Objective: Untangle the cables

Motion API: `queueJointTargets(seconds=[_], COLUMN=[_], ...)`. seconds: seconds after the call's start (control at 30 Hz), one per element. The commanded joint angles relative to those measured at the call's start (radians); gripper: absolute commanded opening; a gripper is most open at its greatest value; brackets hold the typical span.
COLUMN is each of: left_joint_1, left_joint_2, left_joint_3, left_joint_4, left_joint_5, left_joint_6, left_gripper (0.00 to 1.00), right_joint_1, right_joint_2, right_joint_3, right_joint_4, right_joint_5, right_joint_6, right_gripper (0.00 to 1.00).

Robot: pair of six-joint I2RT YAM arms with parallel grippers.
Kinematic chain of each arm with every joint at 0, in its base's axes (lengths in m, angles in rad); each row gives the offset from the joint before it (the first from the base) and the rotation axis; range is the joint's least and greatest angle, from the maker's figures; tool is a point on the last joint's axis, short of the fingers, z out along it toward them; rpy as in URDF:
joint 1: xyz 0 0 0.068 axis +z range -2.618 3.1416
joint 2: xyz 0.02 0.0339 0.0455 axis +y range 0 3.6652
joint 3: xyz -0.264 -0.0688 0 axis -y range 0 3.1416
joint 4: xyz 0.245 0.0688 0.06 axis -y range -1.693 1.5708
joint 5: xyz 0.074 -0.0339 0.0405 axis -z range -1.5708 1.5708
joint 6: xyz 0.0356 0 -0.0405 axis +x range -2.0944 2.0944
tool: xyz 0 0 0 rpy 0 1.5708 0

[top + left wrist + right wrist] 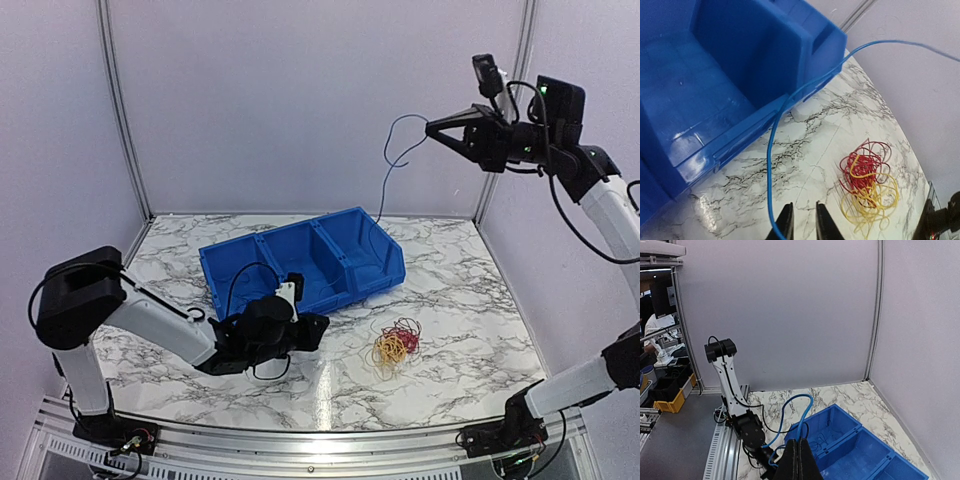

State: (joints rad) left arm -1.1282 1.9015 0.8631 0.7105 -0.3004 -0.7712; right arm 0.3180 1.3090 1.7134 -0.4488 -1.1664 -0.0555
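Marble table [480,300], blue wire [768,170] over bin rim [735,137]

**Pale-walled booth around a marbled table**

Pale lilac wall panels [300,100] close the back and both sides, joined by slim aluminium posts [122,110]. The tabletop [470,290] is white with grey marble veining and shows a faint sheen under soft, even light. A silver aluminium rail [300,437] runs along its near edge. In the right wrist view a grey floor [680,440] lies beyond the table's end; yellow bins [671,402] and black bins [677,374] sit low there, with a white shelf [657,247] in the upper corner
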Motion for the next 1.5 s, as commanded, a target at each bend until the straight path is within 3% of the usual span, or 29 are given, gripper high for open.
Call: queueJointTargets(seconds=[0.0,0.13,0.5,0.63,0.8,1.13,1.17,1.2,1.33,1.47], left_joint_1=[-0.013,-0.012,0.05,0.131,0.262,0.402,0.41,0.419,0.439,0.453], left_joint_2=[-0.175,-0.334,-0.71,-0.807,-0.792,-0.636,-0.621,-0.606,-0.571,-0.564], left_joint_3=[-0.121,-0.229,-0.214,-0.189,-0.127,-0.062,-0.052,-0.041,-0.007,-0.001], left_joint_4=[0.064,0.059,-0.319,-0.422,-0.551,-0.492,-0.485,-0.48,-0.479,-0.477], left_joint_5=[-0.047,-0.129,-0.442,-0.472,-0.435,-0.339,-0.336,-0.33,-0.315,-0.317], left_joint_6=[0.109,0.157,0.314,0.347,0.37,0.372,0.377,0.382,0.401,0.413], left_gripper=[0.11,0.0,0.0,0.0,0.0,0.0,0.0,0.0,0.0,0.0], right_joint_1=[0.046,0.14,0.353,0.394,0.419,0.438,0.44,0.44,0.441,0.44], right_joint_2=[0.011,0.065,0.324,0.455,0.638,1.018,1.039,1.055,1.011,0.867], right_joint_3=[-0.072,-0.09,0.014,0.079,0.18,0.47,0.49,0.509,0.482,0.342], right_joint_4=[0.09,0.057,0.071,0.099,0.122,0.081,0.067,0.049,0.014,0.037], right_joint_5=[0.08,0.172,0.517,0.569,0.613,0.628,0.624,0.616,0.607,0.612], right_joint_6=[0.001,-0.085,-0.185,-0.182,-0.171,-0.108,-0.107,-0.108,-0.117,-0.149], right_gripper=[0.0,0.0,0.0,0.0,0.0,0.0,0.02,0.12,0.34,0.4])
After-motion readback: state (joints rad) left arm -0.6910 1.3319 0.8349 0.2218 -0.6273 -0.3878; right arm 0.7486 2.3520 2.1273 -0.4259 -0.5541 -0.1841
